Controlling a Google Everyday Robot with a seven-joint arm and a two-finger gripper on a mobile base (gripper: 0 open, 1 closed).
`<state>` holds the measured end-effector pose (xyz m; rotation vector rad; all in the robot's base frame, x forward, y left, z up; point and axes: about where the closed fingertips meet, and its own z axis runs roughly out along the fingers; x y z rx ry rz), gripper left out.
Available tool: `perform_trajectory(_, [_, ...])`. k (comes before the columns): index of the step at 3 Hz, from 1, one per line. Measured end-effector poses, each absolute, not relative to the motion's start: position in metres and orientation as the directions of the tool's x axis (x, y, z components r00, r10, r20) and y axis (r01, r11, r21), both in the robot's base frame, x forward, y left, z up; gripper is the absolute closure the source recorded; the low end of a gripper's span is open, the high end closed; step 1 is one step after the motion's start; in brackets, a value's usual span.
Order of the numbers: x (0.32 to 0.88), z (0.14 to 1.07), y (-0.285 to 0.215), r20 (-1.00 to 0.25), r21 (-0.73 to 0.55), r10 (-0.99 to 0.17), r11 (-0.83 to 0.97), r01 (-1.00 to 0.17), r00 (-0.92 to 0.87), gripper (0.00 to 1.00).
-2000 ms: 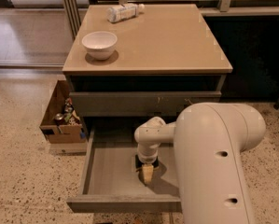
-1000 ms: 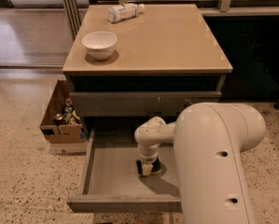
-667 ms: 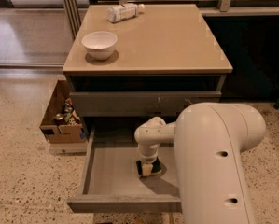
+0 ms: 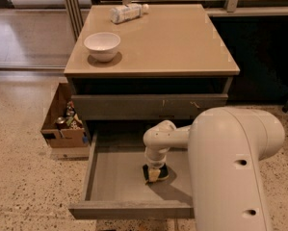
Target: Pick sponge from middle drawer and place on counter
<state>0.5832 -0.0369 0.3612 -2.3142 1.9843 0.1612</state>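
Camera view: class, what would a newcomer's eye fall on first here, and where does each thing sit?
The big white arm fills the lower right, reaching down into the open middle drawer, where its gripper sits right at the sponge on the drawer floor. Above, the tan counter carries a white bowl near its left front and a bottle lying at the back edge.

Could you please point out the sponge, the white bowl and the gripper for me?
sponge (image 4: pixel 162 173), camera view, dark green face.
white bowl (image 4: pixel 103 51), camera view, outer wall.
gripper (image 4: pixel 154 169), camera view, tip, low inside the middle drawer (image 4: pixel 115 178) over the sponge.
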Motion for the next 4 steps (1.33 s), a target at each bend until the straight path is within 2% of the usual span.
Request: perform_trajectory(4, [0.561, 0.474, -0.086, -0.134, -0.092, -0.973, -0.18, -0.979, 0.191, 1.0])
